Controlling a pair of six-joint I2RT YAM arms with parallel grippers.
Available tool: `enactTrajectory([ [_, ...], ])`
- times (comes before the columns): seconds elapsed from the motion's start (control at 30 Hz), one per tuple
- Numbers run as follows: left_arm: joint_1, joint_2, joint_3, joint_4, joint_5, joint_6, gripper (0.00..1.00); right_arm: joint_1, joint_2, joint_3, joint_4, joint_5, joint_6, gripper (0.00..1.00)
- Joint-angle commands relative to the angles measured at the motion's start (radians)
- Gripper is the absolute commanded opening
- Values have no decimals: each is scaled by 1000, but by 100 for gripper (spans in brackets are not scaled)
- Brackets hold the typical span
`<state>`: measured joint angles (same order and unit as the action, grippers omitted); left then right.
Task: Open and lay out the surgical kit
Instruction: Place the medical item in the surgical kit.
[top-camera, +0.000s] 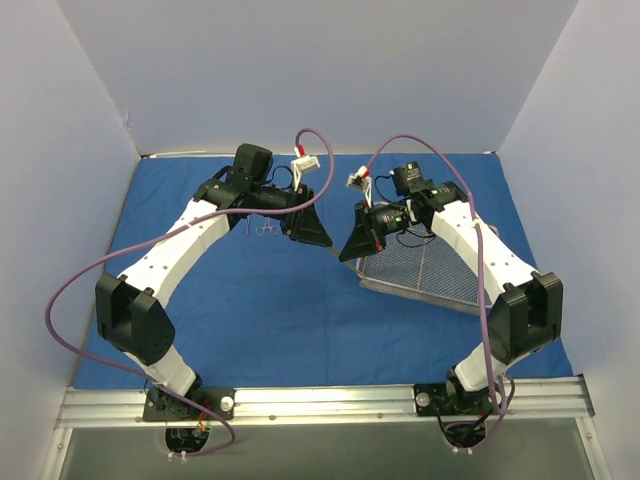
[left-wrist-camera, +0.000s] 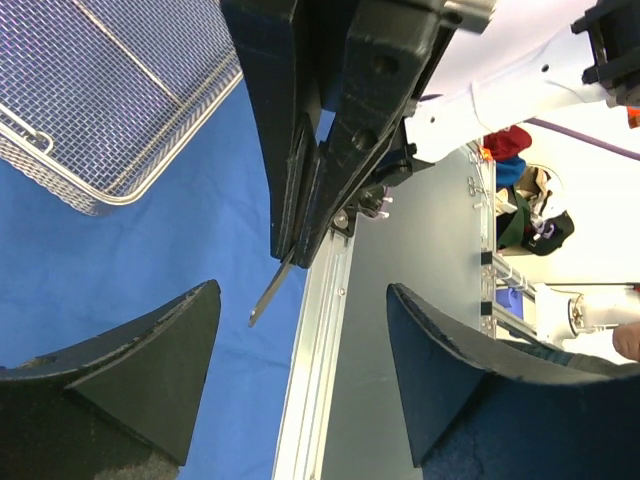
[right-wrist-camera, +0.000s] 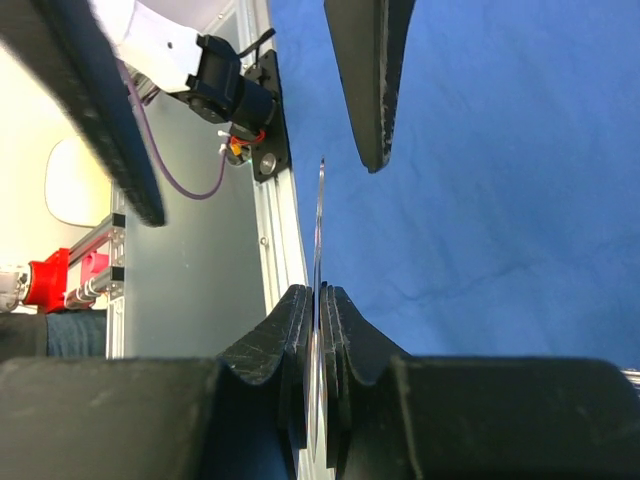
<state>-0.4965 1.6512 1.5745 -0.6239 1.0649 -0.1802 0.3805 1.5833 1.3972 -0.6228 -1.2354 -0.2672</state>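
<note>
Nearest, the blue cloth wrap (top-camera: 260, 320) lies spread over the surface; on it the wire-mesh tray (top-camera: 425, 272) sits behind and below the right pincer (right-wrist-camera: 318, 300); that pincer is clamped on a thin instrument (right-wrist-camera: 321, 215), its long axis pointing straight at the left pincer (left-wrist-camera: 300, 300), which gapes wide and empty, the tip just at its mouth; beyond the left pincer a second instrument (top-camera: 262, 229) rests on the cloth.
</note>
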Motion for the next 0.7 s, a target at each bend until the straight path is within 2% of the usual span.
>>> enactTrajectory([
  [0.0, 1, -5, 7, -33, 40, 64, 74, 0, -46, 40, -40, -56, -23, 0],
  [0.2, -7, 10, 2, -66, 23, 85, 69, 0, -60, 39, -48, -53, -21, 0],
  [0.3, -20, 24, 13, -79, 27, 90, 63, 0, -62, 37, -45, -49, -18, 0],
  [0.53, -31, 52, 27, -94, 41, 82, 35, 0, -48, 51, -54, -50, -29, 0],
  [0.6, -30, 53, 33, -94, 37, 79, 8, 0, -42, 57, -52, -53, -26, 0],
  [0.63, -30, 55, 38, -100, 20, 74, 2, 0, -40, 60, -51, -47, -20, 0],
  [0.67, -28, 53, 41, -99, -18, 71, 2, -2, -42, 66, -49, -30, -6, 2],
])
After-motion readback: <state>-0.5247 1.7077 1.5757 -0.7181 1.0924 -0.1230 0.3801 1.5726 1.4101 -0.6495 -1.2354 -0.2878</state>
